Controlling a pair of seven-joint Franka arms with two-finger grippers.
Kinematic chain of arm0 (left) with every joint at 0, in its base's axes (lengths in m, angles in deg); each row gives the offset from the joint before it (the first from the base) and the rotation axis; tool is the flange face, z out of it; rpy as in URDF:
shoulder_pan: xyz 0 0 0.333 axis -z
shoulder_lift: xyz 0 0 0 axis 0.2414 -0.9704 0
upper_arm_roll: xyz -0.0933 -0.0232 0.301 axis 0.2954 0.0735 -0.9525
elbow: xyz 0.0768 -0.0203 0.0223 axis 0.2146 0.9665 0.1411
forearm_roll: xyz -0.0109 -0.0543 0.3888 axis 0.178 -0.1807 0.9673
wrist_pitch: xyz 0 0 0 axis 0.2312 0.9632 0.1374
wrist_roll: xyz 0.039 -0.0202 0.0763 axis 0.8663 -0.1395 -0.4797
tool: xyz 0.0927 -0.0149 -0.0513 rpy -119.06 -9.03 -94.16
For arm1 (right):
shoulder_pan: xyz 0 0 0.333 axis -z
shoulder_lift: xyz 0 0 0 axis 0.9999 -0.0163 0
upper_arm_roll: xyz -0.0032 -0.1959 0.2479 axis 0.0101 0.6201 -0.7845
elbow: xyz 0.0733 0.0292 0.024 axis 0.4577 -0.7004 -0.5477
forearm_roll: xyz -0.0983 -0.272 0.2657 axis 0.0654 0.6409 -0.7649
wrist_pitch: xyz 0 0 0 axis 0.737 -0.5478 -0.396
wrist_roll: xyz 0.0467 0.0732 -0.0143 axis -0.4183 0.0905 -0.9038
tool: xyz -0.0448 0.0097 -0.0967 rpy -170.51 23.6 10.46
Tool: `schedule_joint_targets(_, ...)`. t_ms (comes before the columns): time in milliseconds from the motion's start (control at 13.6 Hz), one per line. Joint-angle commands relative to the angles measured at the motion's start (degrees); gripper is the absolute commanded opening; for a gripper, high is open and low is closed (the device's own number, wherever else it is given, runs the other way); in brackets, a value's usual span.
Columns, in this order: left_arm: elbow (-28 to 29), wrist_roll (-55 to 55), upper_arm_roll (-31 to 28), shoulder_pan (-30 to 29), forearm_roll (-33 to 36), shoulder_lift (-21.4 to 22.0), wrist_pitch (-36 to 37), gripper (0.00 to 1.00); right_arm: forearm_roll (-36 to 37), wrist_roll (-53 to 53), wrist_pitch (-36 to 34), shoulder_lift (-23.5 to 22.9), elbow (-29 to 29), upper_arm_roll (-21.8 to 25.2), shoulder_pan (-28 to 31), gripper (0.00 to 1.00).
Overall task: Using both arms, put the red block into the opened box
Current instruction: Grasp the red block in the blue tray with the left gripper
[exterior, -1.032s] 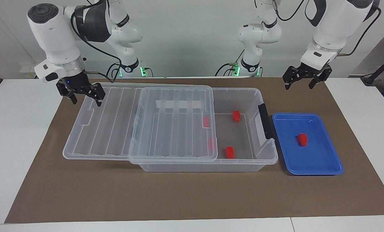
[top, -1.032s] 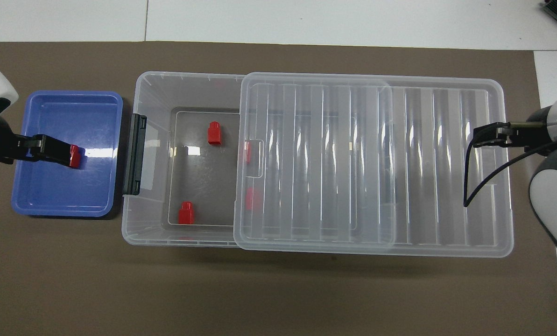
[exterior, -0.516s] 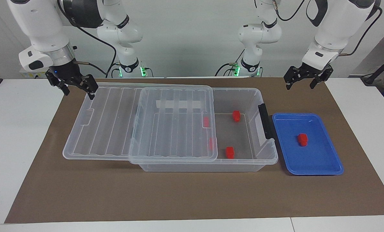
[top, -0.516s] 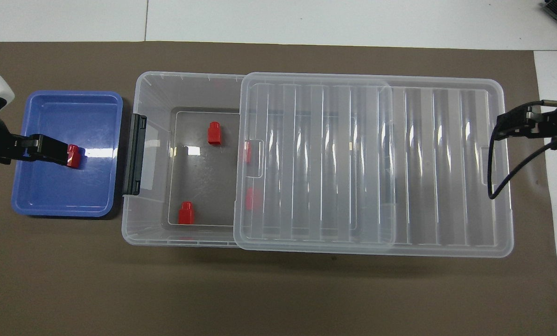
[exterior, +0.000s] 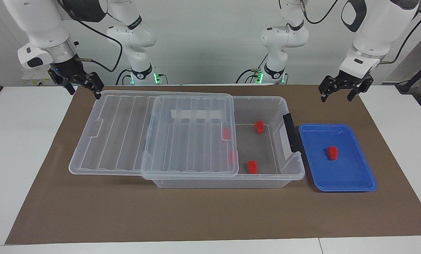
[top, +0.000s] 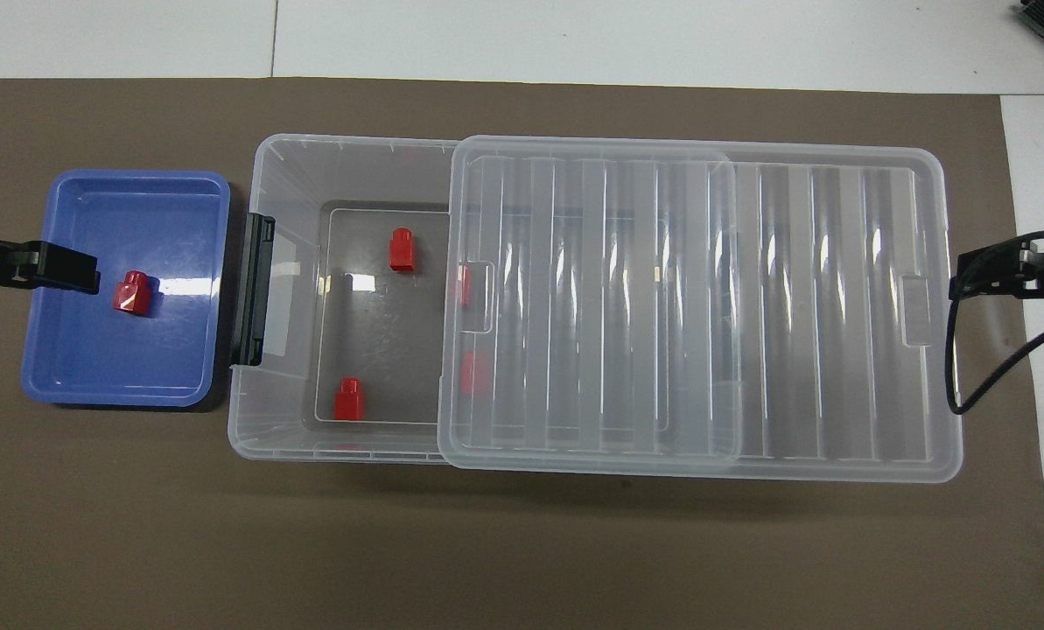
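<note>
Facing view
- The left gripper [exterior: 346, 91] is hanging in the air with its fingers spread and nothing between them, high over the blue tray's [exterior: 351, 185] outer edge.
- The red block [exterior: 331, 152] is lying on the tray floor below this gripper, well apart from its fingertips.
- The box [exterior: 284, 178] is sitting beside the tray, toward the right arm's end of the table from the left gripper, with its dark latch [exterior: 290, 135] facing the tray.
- The lid [exterior: 118, 141] is lying slid partway off the box, leaving the tray-side part uncovered.
- Two loose red blocks [exterior: 259, 126] are lying in the uncovered part; two more are showing dimly under the lid's edge.
- The right gripper [exterior: 82, 84] is hanging with its fingers spread and empty, high up by the middle of the lid's end edge at the right arm's end.

Overhead view
- The left gripper [top: 65, 269] is reaching in over the tray's [top: 136, 394] outer edge, its tip just beside the red block [top: 131, 292] and not covering it.
- The box [top: 287, 157] and lid [top: 837, 464] are filling the middle of the mat [top: 522, 560].
- The right gripper [top: 985, 271] is showing at the lid's end edge, by the lid's small notch.
</note>
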Motion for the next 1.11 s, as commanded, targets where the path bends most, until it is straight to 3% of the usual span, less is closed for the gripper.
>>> schedule_joint_targets(0, 5.3, 6.3, 0.3, -3.2, 0.2, 2.4, -4.3, 1.0, -1.0, -1.4, 1.1, 1.2, -1.6, -0.1, 0.1, 1.0)
schedule_joint_targets(295, 10.9, 8.8, 0.3, -5.3, 0.1, -0.1, -14.6, 1.0, -0.3, -1.8, -0.8, -0.2, 0.9, -0.3, 0.0, 1.0)
schedule_joint_targets(589, 11.7, 13.7, 0.3, -6.8, 0.1, -7.6, -24.2, 1.0, 0.3, -1.9, -2.2, -2.3, 3.8, -0.4, 0.2, 1.0)
schedule_joint_targets(737, 14.4, 15.4, 0.3, -7.7, 0.1, -9.2, -30.2, 1.0, 0.2, -1.8, -2.2, -2.3, 3.9, -0.4, 0.1, 1.0)
schedule_joint_targets(1032, 15.9, 20.7, 0.3, -9.7, 0.1, -14.6, -34.5, 1.0, -0.4, -1.9, -2.3, -1.6, 2.9, -0.4, 0.6, 1.0)
